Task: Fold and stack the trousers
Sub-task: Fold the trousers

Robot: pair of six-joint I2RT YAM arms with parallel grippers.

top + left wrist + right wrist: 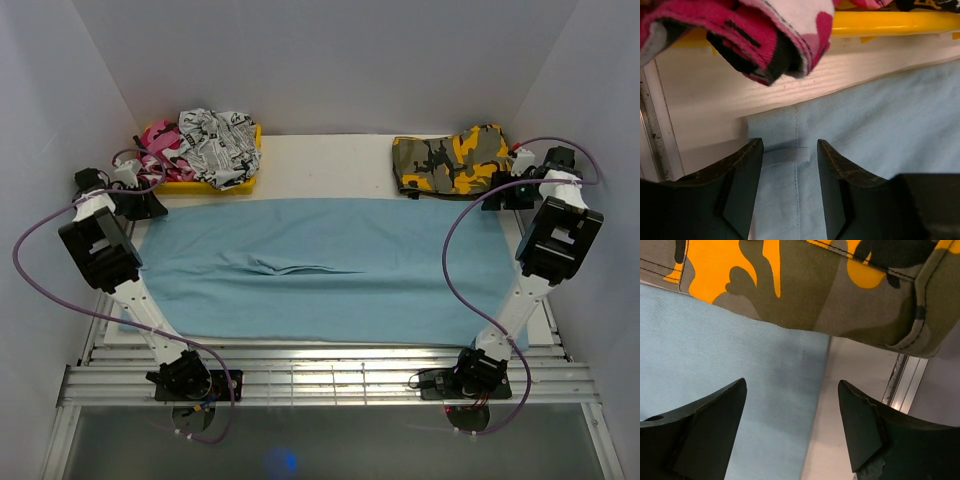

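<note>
The trousers (320, 265) lie spread flat on the table (330, 160), reaching nearly from one side to the other, with one shallow wrinkle running along the middle. Their far edge passes just in front of the yellow tray (215, 183) on my left and the camouflage garment (450, 160) on my right, and I am at both far corners.

My left gripper (790, 150) hangs over the far left corner, jaws partly apart and holding nothing. A stitched seam (796, 125) runs right between my fingers. My right gripper (792, 390) is over the far right corner, jaws wide and empty. The cloth's side edge runs up between them, so my right finger stands over bare table.

I judge the step in hand to be taking these two far corners so I can bring the far edge toward me for a fold. To do it well, I should come straight down until my fingertips press the cloth, then close so a real pinch gathers between them. I cannot tell how many layers lie at each corner, so the bite should be deep enough to take them all. The pink garment (715, 30) droops off the tray near my left corner, and the camouflage one overhangs near my right, so I must catch neither. Both hands should lift together, level, to keep the edge straight
</note>
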